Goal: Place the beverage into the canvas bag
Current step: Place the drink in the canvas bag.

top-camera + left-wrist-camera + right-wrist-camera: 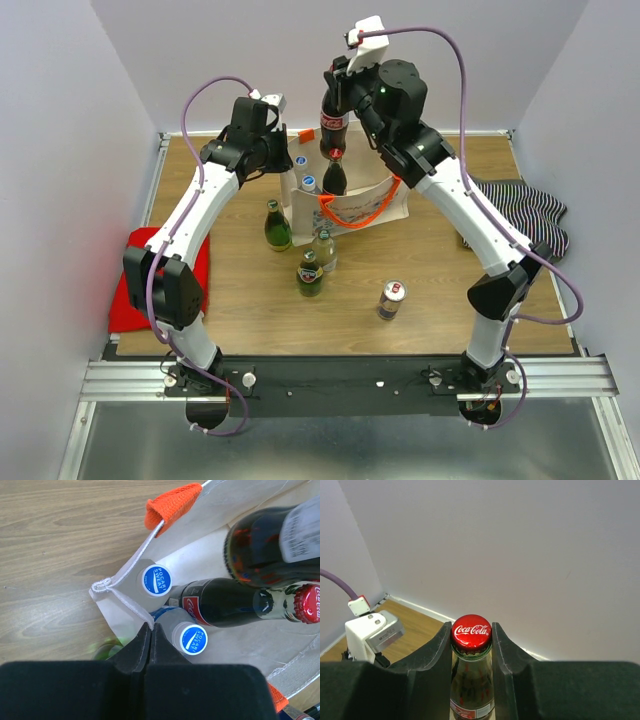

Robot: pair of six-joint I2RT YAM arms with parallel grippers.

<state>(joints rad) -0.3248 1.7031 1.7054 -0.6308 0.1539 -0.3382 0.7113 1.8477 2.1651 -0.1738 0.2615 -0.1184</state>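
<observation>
Fig. Near field, on the table (250, 325): a can (391, 299), a near green bottle (310, 273), a clear bottle (325, 248) and a far green bottle (277, 225) are stood loose. A red cloth (130, 295) lies at the L edge and a striped cloth (530, 215) at the R; none is engaged. Mid field: the canvas bag (360, 212) is stood open. The L gripper (150, 628) is closed flat on its rim hem at a corner, so the mouth is judged to be held spread. Inside are seen two Pocari Sweat bottles (155, 580) and a standing cola bottle (220, 602). Far field: the beverage (333, 122), a glass cola bottle, is hung upright over the bag mouth. It is gripped by the R gripper (471, 630) at the neck, just under the red cap, w/ jaws part-closed on the glass. Whether its base has passed the rim cannot be told. Handling (judged): the bottle appears full, hence heavy for a neck pinch. The glass is stiff, smooth and breakable vs. the bottles already inside. The lip under the cap is taken as the stop against slip, so the neck is the apt hold. The bag wall is soft and will give if struck.
</observation>
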